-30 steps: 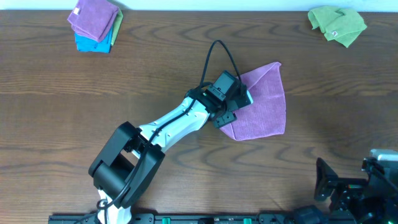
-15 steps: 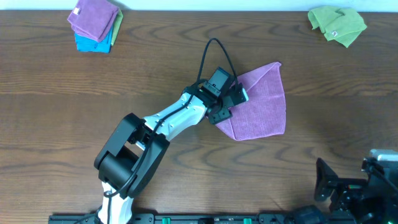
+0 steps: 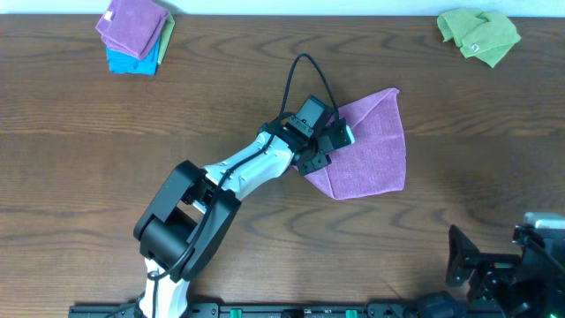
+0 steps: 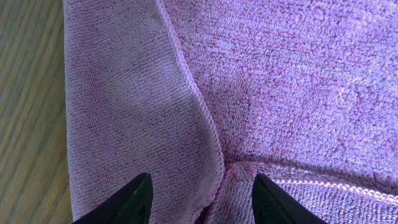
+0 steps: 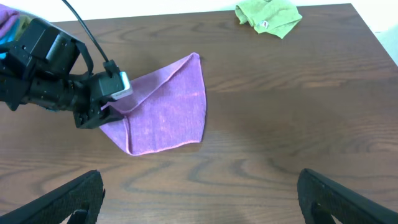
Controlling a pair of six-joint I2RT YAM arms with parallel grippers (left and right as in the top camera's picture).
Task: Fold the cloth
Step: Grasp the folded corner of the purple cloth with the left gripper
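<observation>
A purple cloth (image 3: 371, 150) lies folded into a triangle-like shape right of the table's middle. It also shows in the right wrist view (image 5: 165, 109). My left gripper (image 3: 325, 152) hovers over the cloth's left edge with its jaws open. In the left wrist view its fingertips (image 4: 199, 202) straddle a hemmed fold edge of the cloth (image 4: 280, 81). My right gripper (image 5: 199, 199) is open and empty above bare table near the front right, far from the cloth.
A stack of folded purple, green and blue cloths (image 3: 134, 35) sits at the back left. A crumpled green cloth (image 3: 478, 35) lies at the back right and also shows in the right wrist view (image 5: 268, 15). The table is brown wood.
My left gripper has shifted slightly left and back over the cloth's left edge in the first half second, then stayed still. The right arm has not moved.
</observation>
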